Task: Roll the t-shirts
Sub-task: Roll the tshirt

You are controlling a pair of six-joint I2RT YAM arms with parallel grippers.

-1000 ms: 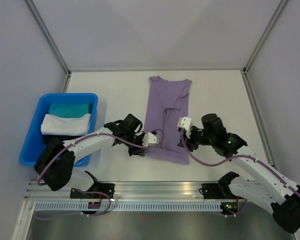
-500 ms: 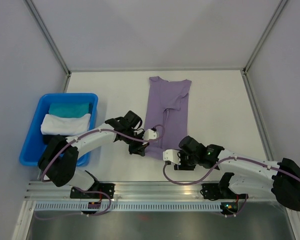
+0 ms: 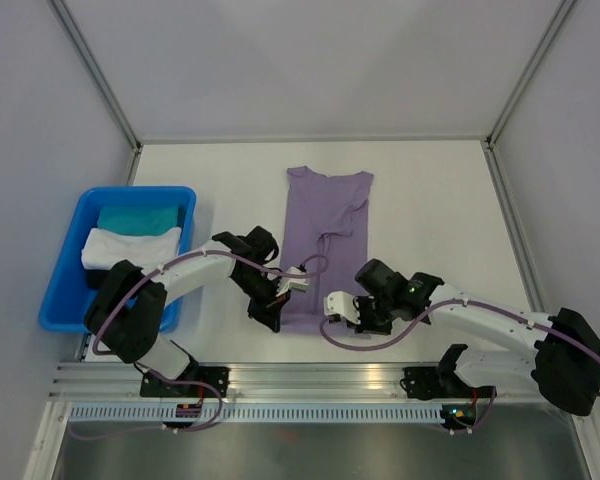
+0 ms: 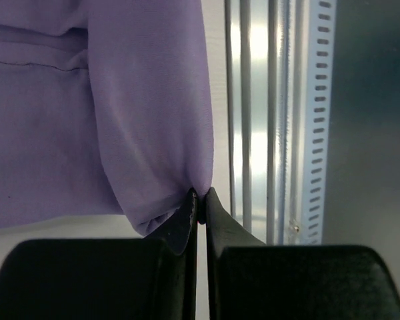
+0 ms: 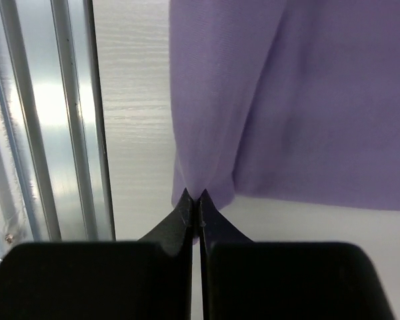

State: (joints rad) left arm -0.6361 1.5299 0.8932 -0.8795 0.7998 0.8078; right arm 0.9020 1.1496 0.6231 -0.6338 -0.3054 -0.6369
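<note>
**Left claw [image 4: 200, 207], right claw [image 5: 195, 200]: clenched on near hem corners**

Seen on worktop [image 3: 430, 200]: t-shirt [image 3: 325, 215] flat, folded narrow, collar at far end. No roll turn visible yet. Judged early stage: grips set, entire rolling left to do.

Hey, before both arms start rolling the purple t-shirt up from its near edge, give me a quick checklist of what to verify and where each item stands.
1. The left gripper pinches the near-left hem corner of the plain lavender fabric t-shirt: ok.
2. The right gripper pinches the near-right hem corner: ok.
3. T-shirt folded into a narrow strip lying on the white table: ok.
4. Each pinch catches every fabric layer: cannot tell.
5. The blue plastic bin sits apart from the t-shirt, off to the left: ok.
</note>
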